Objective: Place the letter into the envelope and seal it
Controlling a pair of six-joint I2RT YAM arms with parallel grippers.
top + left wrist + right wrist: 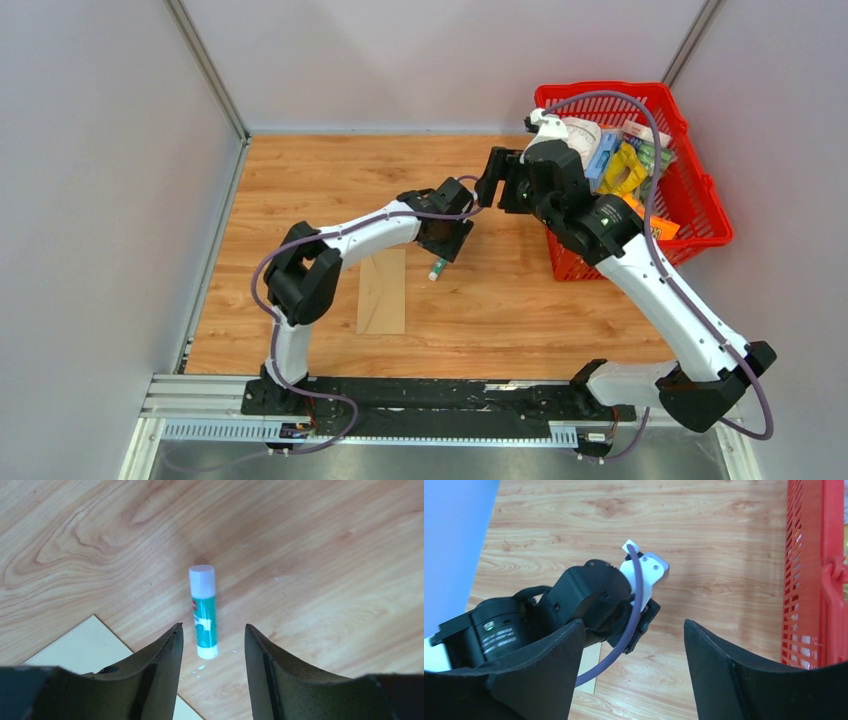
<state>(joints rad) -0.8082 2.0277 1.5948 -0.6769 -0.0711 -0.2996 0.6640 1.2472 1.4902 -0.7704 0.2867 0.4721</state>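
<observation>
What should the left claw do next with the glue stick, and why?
Probably lift the left claw straight up and away. Its fingers are open, the capped glue stick lies loose on the table beneath them, and the envelope lies flat with no letter showing, so gluing looks finished.

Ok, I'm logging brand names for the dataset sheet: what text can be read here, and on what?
No text can be read.
glue stick: print on its green label, too blurred.
left arm housing: white sticker lines, too small.
packages in the red basket: print too small.
</observation>
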